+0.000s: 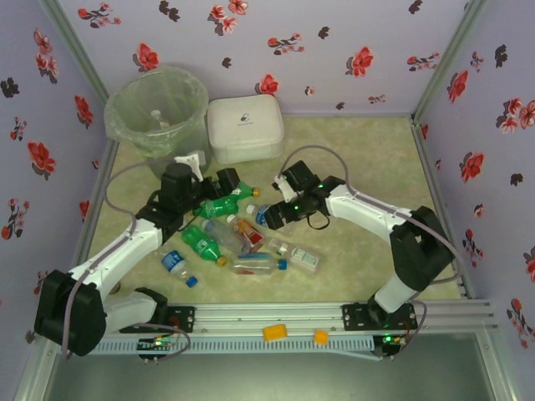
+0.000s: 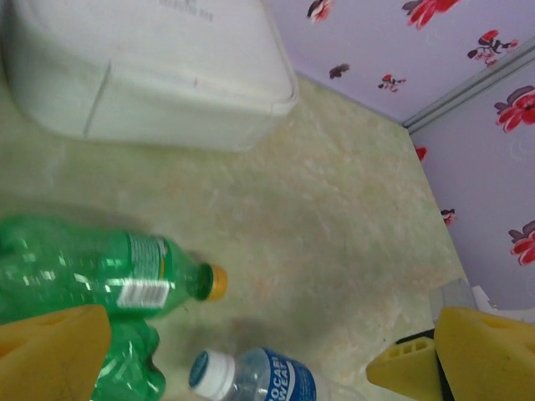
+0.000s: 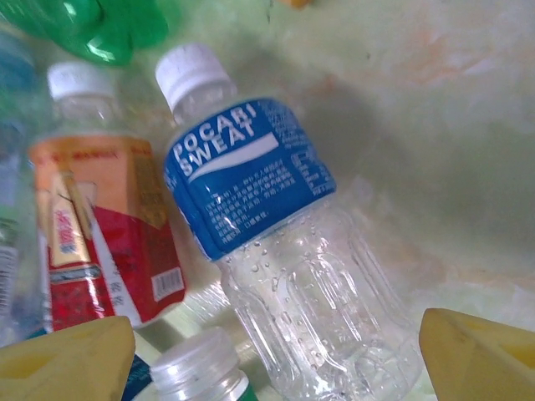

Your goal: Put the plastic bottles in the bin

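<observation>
Several plastic bottles lie in a heap mid-table: a green one (image 1: 221, 206), another green one with an orange cap (image 1: 203, 245), a red-labelled one (image 1: 249, 234) and clear ones (image 1: 255, 264). My left gripper (image 1: 224, 184) is open just above the heap; in its wrist view the gripper (image 2: 267, 363) frames a green bottle (image 2: 92, 271) and a blue-labelled bottle (image 2: 259, 380). My right gripper (image 1: 280, 207) is open, and in its wrist view the gripper (image 3: 272, 359) straddles a clear blue-labelled bottle (image 3: 276, 234) without touching it. The bin (image 1: 159, 104) stands at the back left.
A white rounded square box (image 1: 244, 125) sits right of the bin, close behind the left gripper. A clear bottle with a blue cap (image 1: 177, 265) lies apart at the front left. Flowered walls enclose the table. Bare table lies at the right.
</observation>
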Action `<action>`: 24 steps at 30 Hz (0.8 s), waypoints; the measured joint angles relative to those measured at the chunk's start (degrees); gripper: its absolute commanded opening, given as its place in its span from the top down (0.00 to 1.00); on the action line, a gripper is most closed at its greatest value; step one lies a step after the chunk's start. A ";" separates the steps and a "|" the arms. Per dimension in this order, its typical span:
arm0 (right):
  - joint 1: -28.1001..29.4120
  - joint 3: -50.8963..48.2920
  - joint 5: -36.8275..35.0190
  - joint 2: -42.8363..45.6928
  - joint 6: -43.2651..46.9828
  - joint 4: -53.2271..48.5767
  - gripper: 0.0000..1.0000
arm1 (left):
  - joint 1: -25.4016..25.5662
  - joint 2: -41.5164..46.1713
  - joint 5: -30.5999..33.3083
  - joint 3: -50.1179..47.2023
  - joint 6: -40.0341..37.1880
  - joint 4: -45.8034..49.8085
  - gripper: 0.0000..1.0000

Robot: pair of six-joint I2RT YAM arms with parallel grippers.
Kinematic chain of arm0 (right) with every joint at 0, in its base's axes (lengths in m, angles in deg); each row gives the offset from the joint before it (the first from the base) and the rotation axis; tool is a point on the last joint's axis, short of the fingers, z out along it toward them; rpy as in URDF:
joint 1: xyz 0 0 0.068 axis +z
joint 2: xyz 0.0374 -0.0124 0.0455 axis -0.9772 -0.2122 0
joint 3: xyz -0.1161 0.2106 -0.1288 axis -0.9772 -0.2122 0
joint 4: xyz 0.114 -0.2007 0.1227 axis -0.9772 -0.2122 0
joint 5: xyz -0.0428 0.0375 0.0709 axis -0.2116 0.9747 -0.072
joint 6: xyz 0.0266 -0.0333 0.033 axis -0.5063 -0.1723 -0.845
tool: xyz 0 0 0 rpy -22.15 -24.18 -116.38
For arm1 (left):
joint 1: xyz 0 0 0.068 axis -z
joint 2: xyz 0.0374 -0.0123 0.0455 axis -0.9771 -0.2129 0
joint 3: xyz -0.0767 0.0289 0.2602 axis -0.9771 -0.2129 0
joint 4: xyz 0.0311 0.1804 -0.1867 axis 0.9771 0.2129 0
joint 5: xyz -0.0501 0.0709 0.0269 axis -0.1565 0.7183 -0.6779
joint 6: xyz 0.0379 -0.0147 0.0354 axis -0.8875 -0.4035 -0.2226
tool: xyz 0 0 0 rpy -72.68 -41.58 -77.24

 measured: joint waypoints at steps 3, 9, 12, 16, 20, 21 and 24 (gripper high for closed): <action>0.96 1.79 -1.51 -2.95 2.29 -2.12 0.13 | 0.98 -0.39 1.51 -2.36 3.43 -2.86 0.00; 1.66 4.79 -3.48 -7.98 7.08 -5.03 0.19 | 0.96 -0.90 4.57 -3.15 6.71 -6.16 0.00; 1.90 5.55 -4.66 -9.94 8.85 -5.81 0.22 | 0.96 -1.75 5.03 -3.15 7.30 -7.34 0.00; 2.19 5.57 -5.35 -11.02 10.32 -6.23 0.27 | 0.96 -3.37 5.05 -3.15 7.91 -7.93 0.00; 2.27 5.57 -5.81 -11.19 11.21 -6.34 0.29 | 0.96 -3.96 5.03 -3.15 8.00 -8.92 0.00; 2.29 5.57 -5.97 -11.19 11.45 -6.32 0.29 | 0.96 -4.07 5.03 -3.13 8.13 -9.09 0.00; 2.40 5.57 -6.36 -11.21 12.15 -6.29 0.28 | 1.07 -4.28 5.03 -3.13 8.15 -9.44 0.00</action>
